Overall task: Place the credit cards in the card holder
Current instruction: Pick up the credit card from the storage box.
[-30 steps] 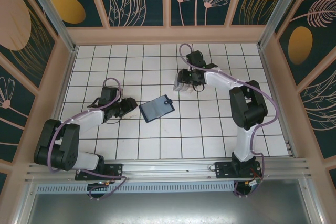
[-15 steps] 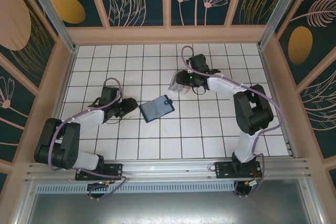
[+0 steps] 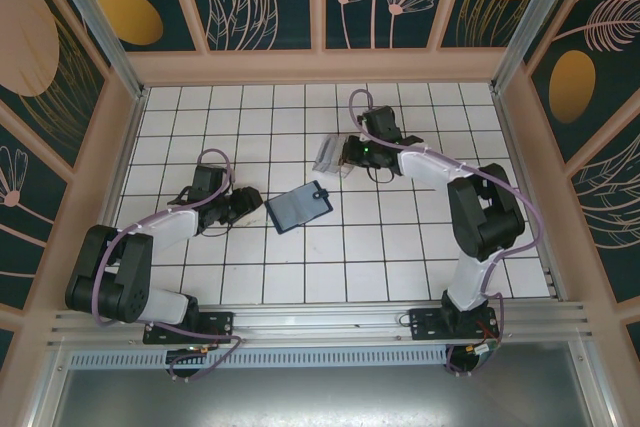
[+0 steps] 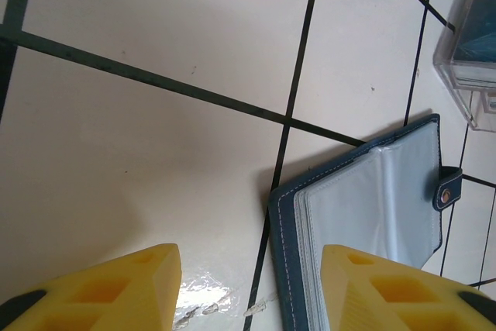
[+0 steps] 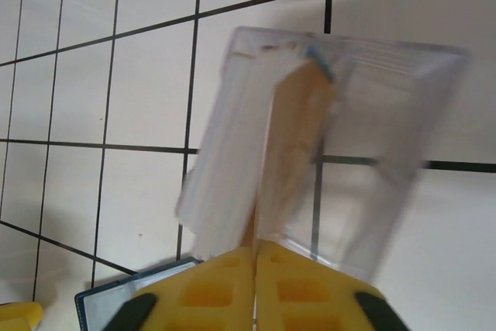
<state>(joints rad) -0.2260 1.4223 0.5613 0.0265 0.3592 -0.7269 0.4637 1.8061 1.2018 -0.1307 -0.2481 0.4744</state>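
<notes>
The card holder (image 3: 297,207) lies open on the tiles, navy with pale clear pockets (image 4: 372,199). My left gripper (image 3: 245,204) (image 4: 249,269) stands open at its left edge, one finger over the pockets, holding nothing. The credit cards, one white (image 5: 232,160) and one tan (image 5: 294,137), stand in a clear plastic case (image 5: 387,153) (image 3: 328,154) further back. My right gripper (image 5: 256,257) (image 3: 348,154) is shut on the near edge of the tan card, its jaws pressed together. The case looks tilted and blurred.
The white tiled floor is walled by wooden panels (image 3: 320,67) at the back and both sides. A corner of the card holder (image 5: 116,288) shows just below the case in the right wrist view. Open tiles lie in front of the holder.
My right gripper stayed at the case and closed on the card. The case shifted left and tipped. The left arm and the card holder stayed still.
</notes>
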